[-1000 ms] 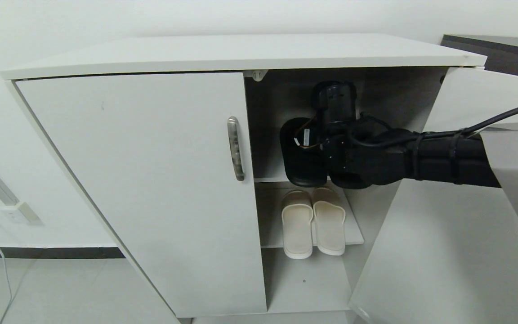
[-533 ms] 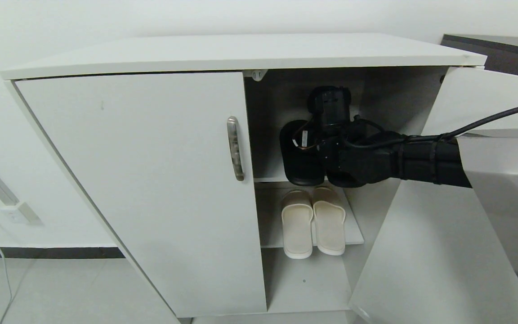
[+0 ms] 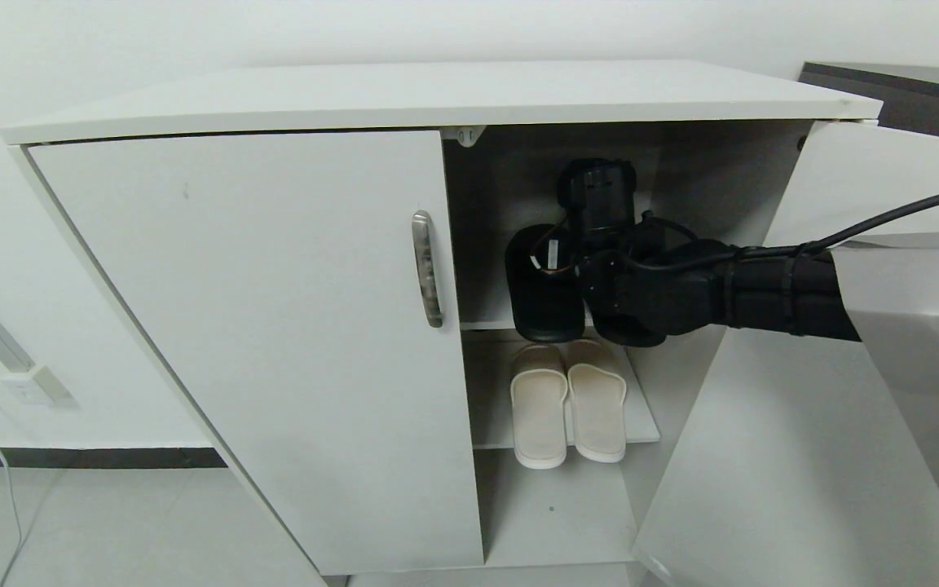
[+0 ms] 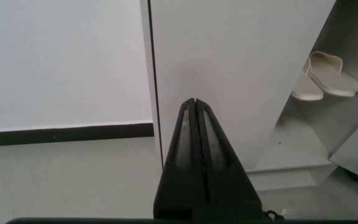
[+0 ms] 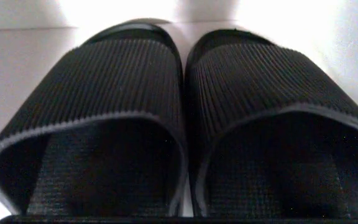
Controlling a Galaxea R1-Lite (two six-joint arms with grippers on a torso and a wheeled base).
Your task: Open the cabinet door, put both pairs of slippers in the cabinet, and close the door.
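Two black ribbed slippers on upper shelf; right gripper grasp unclear; left gripper closed, empty.

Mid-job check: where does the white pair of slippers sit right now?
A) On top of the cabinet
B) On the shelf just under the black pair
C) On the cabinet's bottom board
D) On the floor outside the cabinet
B: in the head view the white slippers lie side by side on a shelf, directly below the level that holds the black slippers.
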